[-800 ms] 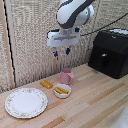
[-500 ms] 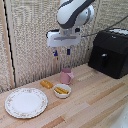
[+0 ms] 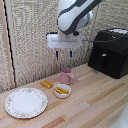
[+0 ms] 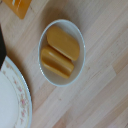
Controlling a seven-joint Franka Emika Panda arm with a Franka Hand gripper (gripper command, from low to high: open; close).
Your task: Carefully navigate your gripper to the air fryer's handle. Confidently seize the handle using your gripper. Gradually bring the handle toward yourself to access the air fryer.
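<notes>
The air fryer [image 3: 110,51] is a large matte black box at the exterior view's right, on the wooden table. Its handle [image 3: 102,61] juts from the drawer face as a short upright black bar. My gripper [image 3: 63,53] hangs well above the table, to the left of the air fryer and apart from it, above the pink mug and the small bowl. Its two dark fingers with blue tips [image 3: 56,53] point down, spread open, with nothing between them. The wrist view shows a dark fingertip at the left edge, and the table below.
A pink mug [image 3: 66,76] stands under the gripper. A small white bowl [image 3: 62,90] [image 4: 62,51] holds yellow pieces. An orange item [image 3: 46,84] lies beside it, and a patterned plate [image 3: 26,102] [image 4: 12,100] sits at the exterior view's left. A woven wall is behind.
</notes>
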